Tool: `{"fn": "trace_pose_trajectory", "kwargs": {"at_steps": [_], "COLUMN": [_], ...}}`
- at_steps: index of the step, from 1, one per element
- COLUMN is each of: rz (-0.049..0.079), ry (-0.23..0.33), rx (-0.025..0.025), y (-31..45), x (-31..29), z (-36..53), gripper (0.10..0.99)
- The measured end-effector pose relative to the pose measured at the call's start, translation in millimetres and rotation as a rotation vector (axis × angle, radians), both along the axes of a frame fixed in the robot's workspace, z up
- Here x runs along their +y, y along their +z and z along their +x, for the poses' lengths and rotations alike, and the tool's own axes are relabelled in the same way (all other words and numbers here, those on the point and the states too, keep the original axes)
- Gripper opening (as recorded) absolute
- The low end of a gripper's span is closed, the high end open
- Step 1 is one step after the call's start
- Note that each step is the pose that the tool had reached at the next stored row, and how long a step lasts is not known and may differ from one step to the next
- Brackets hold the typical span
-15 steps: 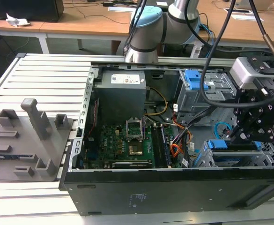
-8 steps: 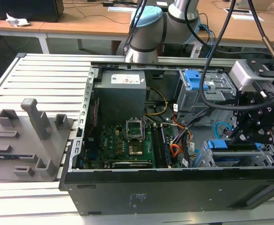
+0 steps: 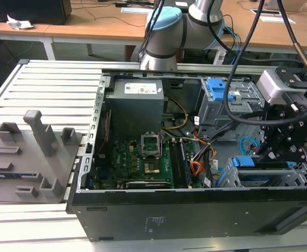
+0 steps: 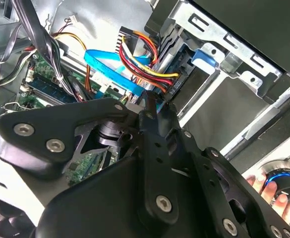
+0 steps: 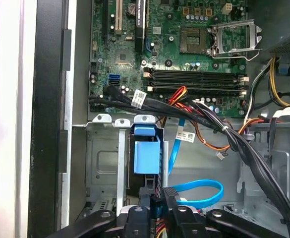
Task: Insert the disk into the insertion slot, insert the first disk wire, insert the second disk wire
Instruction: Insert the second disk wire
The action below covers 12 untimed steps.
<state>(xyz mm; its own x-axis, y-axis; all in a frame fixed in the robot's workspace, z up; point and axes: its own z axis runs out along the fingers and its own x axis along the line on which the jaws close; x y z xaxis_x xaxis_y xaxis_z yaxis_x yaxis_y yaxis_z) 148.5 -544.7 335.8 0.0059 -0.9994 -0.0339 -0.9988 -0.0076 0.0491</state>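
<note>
The disk sits in the insertion slot (image 5: 102, 163), its blue carrier (image 5: 147, 156) facing out; in the exterior view the carrier (image 3: 245, 163) lies low at the case's right end. My gripper (image 5: 156, 196) is right behind it, shut on the small dark plug of the first disk wire (image 4: 145, 69), whose red, yellow and orange strands run up from the fingers (image 4: 149, 116). The plug is at the disk's rear edge; whether it is seated is hidden. The second disk wire (image 5: 194, 184) loops loose beside the gripper, and its light-blue band (image 4: 107, 67) passes under the bundle. In the exterior view the gripper (image 3: 271, 149) hangs over the drive bay.
The motherboard (image 5: 184, 54) covers part of the case floor, with a black cable bundle (image 5: 199, 116) crossing it. A taller grey cage with a blue latch (image 3: 216, 86) stands behind the bay. A person's hand (image 4: 263, 186) rests by a blue-ringed knob (image 4: 281, 181). A grey fixture (image 3: 32, 157) lies outside on the exterior view's left.
</note>
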Motion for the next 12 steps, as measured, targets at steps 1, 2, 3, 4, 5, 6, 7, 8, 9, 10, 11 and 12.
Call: {"fn": "trace_pose_trajectory", "kwargs": {"at_steps": [1,2,3,4,5,6,7,8,9,10,11,12], "rz": [0.0,0.0,0.0,0.0,-0.001,-0.001,-0.001,-0.001,-0.001,-0.001,-0.001,-0.001], "ry": [0.0,0.0,0.0,0.0,0.0,0.0,0.0,0.0,0.0,0.0,0.0,0.0], "rx": [0.0,0.0,0.0,0.0,0.0,0.0,0.0,0.0,0.0,0.0,-0.0001,-0.0002], "y": [3.7,8.5,11.7,18.0,25.2,30.4,34.3,40.9,46.5,47.4,47.5,47.6], "x": [0.0,0.0,0.0,0.0,0.1,0.4,0.6,0.7,0.7,0.7,0.7,0.7], "z": [0.0,0.0,0.0,-0.1,-0.1,-0.1,-0.1,-0.1,-0.1,-0.3,-1.8,-2.9], "gripper": [0.239,0.239,0.239,0.239,0.239,0.239,0.239,0.106,0.106,0.106,0.106,0.106]}}
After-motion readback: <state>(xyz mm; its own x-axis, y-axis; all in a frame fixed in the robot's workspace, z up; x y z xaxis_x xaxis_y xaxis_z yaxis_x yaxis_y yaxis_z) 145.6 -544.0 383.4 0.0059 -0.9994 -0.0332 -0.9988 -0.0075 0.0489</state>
